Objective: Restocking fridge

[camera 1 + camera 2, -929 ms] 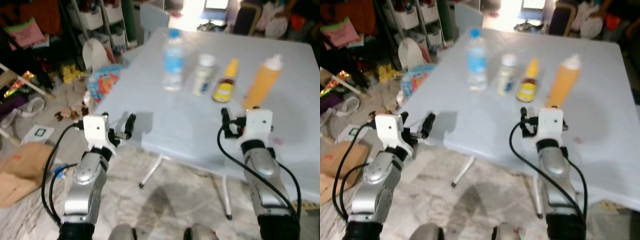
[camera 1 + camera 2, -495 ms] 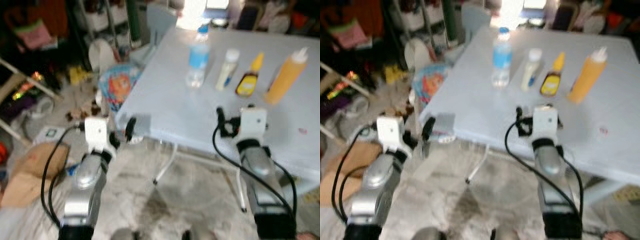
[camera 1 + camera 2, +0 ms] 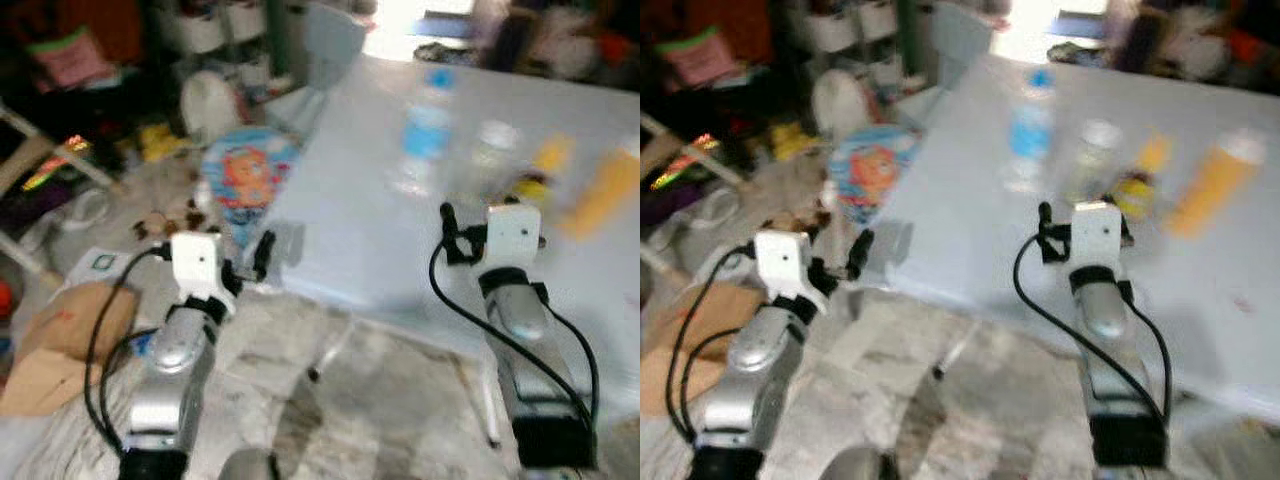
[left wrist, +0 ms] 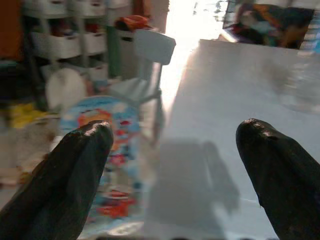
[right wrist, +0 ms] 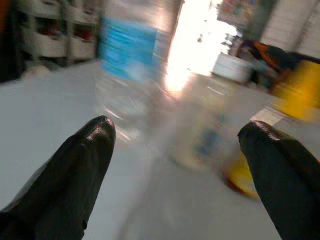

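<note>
Four containers stand in a row on the pale table [image 3: 380, 250]: a water bottle [image 3: 425, 130] with a blue cap and label, a white bottle [image 3: 490, 150], a small yellow bottle [image 3: 545, 165], and a tall orange squeeze bottle [image 3: 605, 190]. All appear blurred. The right gripper [image 5: 175, 165] is above the table surface, just short of the row, fingers spread apart and holding nothing; the water bottle and white bottle lie ahead of it. The left gripper [image 4: 172, 165] is at the table's near corner, fingers likewise spread and empty. A brown paper bag and a colourful mat [image 3: 245, 180] lie on the cluttered floor [image 3: 330, 400] to the left
</note>
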Robot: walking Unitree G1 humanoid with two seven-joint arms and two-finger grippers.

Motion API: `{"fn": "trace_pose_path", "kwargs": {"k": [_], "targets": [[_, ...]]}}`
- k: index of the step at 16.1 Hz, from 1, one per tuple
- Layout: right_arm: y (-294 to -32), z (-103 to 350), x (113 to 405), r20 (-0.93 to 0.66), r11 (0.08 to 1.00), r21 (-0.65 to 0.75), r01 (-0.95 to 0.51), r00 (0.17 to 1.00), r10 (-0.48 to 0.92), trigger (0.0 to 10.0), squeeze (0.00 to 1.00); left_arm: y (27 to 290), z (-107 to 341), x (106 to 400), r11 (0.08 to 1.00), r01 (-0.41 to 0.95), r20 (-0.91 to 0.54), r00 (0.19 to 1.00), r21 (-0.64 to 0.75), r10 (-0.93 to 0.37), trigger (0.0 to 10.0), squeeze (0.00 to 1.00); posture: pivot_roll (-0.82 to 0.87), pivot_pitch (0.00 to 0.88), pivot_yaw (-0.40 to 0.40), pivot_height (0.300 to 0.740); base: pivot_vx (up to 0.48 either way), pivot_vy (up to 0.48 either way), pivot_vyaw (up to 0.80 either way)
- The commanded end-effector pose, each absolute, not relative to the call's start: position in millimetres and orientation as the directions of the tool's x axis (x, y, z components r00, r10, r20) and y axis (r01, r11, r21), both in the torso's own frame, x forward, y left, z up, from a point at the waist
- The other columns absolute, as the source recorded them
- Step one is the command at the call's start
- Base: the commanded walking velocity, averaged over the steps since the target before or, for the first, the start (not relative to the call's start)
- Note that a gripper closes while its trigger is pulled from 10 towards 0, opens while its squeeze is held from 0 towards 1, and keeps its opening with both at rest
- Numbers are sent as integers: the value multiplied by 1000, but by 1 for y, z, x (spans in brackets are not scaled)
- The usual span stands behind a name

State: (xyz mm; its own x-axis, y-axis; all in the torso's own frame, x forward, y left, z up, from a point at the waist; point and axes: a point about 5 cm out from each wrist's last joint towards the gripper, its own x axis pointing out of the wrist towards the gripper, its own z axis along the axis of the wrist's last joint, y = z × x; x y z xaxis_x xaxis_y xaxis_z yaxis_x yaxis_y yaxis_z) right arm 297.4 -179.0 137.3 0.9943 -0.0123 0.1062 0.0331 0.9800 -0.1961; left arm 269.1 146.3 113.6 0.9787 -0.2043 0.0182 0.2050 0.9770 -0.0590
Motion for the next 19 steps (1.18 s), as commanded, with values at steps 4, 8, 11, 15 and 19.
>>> {"fn": "trace_pose_path", "kwargs": {"k": [4,8,11,15,19], "targets": [[-176,141,300,123,973,-229,-8,992,37,10000,0,149,118,272,979,191,37,981,-67,-189,10000,0,9,48,-6,740,311,74,0],[-169,147,301,153,963,-266,-35,985,78,10000,0,150,118,272,979,181,41,983,-94,-177,10000,0,9,40,-13,740,0,0,0],[-162,145,298,151,964,-262,-56,984,98,10000,0,149,118,272,981,176,41,984,-87,-173,10000,0,10,40,-15,740,0,0,0],[-156,145,296,160,961,-265,-72,980,117,10000,0,150,118,271,981,176,40,984,-81,-173,10000,0,9,43,-14,740,0,0,0],[-153,155,297,224,957,-288,-45,968,113,10000,1000,150,118,272,981,177,41,984,-80,-174,10000,0,11,47,-12,740,0,0,0]]}}
